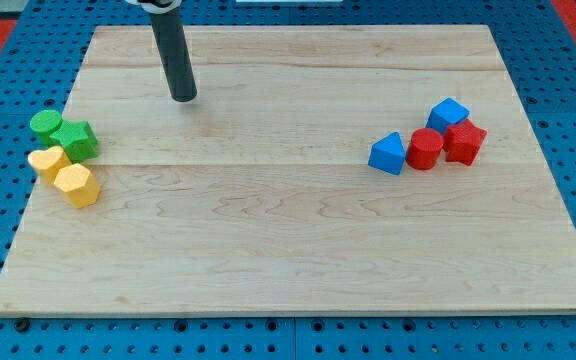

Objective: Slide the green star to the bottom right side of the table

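Note:
The green star lies near the wooden board's left edge, touching a green round block on its upper left and a yellow block on its lower left. My tip rests on the board in the upper left part, up and to the right of the green star, with a clear gap between them. It touches no block.
A second yellow block sits just below the left cluster. On the view's right is a group: a blue triangle, a red cylinder, a blue cube and a red star. The board lies on a blue pegboard.

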Robot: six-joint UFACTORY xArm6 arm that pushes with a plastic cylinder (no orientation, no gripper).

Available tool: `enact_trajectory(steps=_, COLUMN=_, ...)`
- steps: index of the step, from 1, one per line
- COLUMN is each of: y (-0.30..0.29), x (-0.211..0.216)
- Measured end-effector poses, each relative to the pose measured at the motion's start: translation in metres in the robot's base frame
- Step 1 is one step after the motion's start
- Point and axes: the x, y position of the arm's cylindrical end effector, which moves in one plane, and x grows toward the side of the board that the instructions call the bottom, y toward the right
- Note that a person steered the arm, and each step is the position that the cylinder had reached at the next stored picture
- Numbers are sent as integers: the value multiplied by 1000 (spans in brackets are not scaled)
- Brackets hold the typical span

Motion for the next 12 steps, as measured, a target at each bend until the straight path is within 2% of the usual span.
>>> enact_trajectory(steps=1, y=-27, x=-7)
enact_trajectory(steps=2, y=-61, x=-35)
enact_trajectory(steps=3, y=-128, x=-31)
enact_trajectory(steps=4, y=-149, x=6)
enact_trajectory(steps=5, y=-150, x=40)
enact_trajectory(steps=7, y=-144, x=68)
enact_trajectory(steps=9, y=-74, x=136)
enact_trajectory(steps=10, y=-48, x=185)
enact_trajectory(steps=11, y=11, x=190)
enact_trajectory(steps=12, y=-32, x=180)
